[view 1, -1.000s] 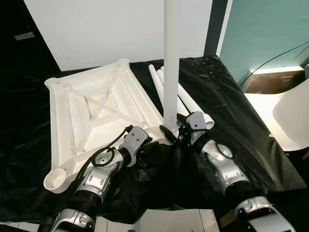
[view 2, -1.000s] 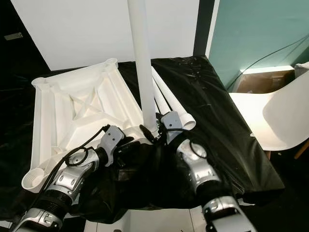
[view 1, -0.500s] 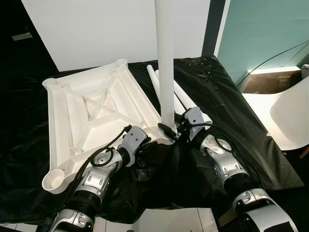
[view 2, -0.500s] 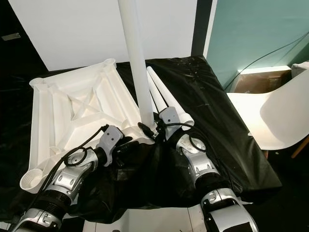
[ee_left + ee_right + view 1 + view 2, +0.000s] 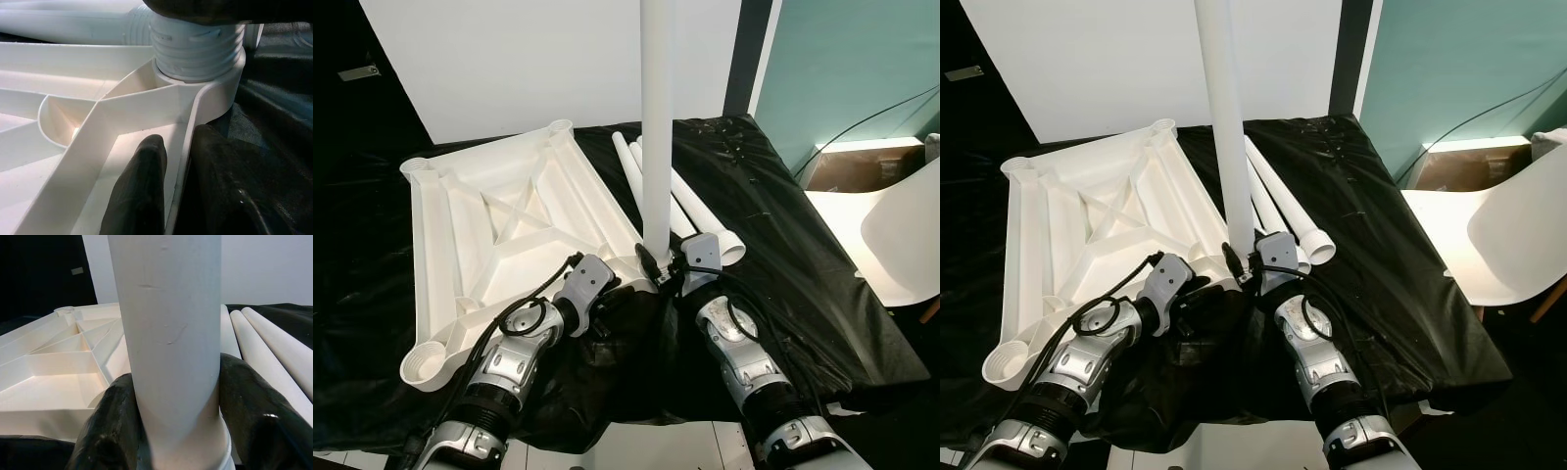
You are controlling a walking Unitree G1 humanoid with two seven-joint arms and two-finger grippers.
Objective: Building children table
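Right gripper (image 5: 1252, 262) clamps upright leg (image 5: 657, 127) at threaded base, axis vertical in corner socket (image 5: 215, 95); left gripper (image 5: 625, 294) pinches tabletop (image 5: 509, 235) rim beside.

Right gripper (image 5: 658, 270) clasps the upright leg (image 5: 657, 117) — spare legs (image 5: 690, 211) crowd just beyond its fingers. Left gripper (image 5: 612, 290) pinches the tabletop (image 5: 499, 235) rim; black sheet (image 5: 783, 245) lies bare farther right — a chair (image 5: 906, 235) past it.

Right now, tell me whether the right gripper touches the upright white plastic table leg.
Touching: in the right wrist view both black fingers of the right gripper press against the upright white leg.
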